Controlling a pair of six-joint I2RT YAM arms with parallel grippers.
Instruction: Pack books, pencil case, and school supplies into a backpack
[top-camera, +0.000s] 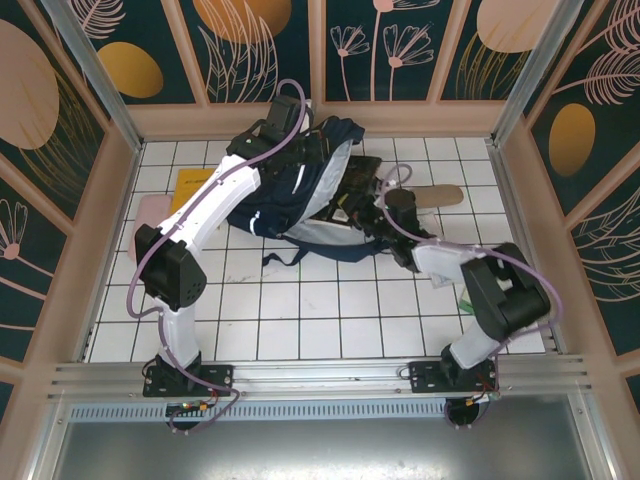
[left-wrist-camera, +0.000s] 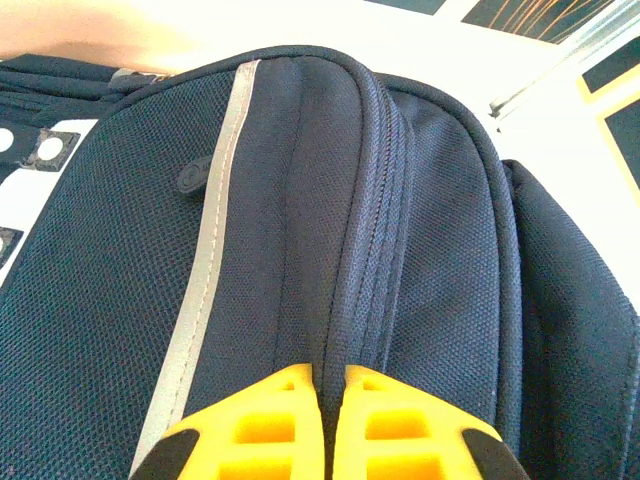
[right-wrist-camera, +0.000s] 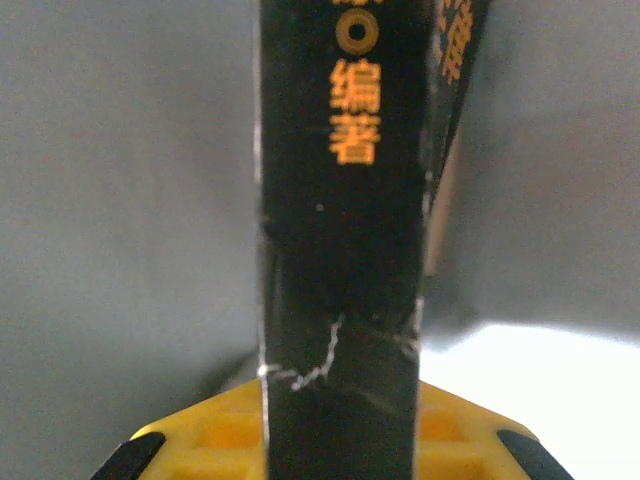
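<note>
Top external view: the navy backpack (top-camera: 300, 190) lies on the white tiled surface (top-camera: 300, 310), toward the back and near the middle, with pale grey lining showing along its near edge. The left arm (top-camera: 215, 200) reaches over it from the left to its far end. The right arm (top-camera: 440, 262) comes in from the right, and its wrist is at the bag's near right edge.

A yellow book (top-camera: 190, 185) lies flat on the tiles left of the backpack, partly under the left arm. A pink case (top-camera: 150, 212) lies just beside it, toward the left wall. A tan pouch (top-camera: 440, 195) lies to the right of the bag, apart from it. A small green item (top-camera: 467, 298) sits close by the right arm's elbow.

Left wrist view: the yellow left fingers (left-wrist-camera: 250, 435) are almost fully closed, pinching a raised seam of the backpack's navy fabric next to its zipper. A pale reflective stripe (left-wrist-camera: 205, 270) runs up the cloth to the left.

Right wrist view: the right fingers (right-wrist-camera: 215, 435) are clamped on a black book (right-wrist-camera: 340, 250) that stands upright and edge-on between them. Orange characters are printed on its spine, and the cover is scuffed white near the grip. Grey material surrounds it.
</note>
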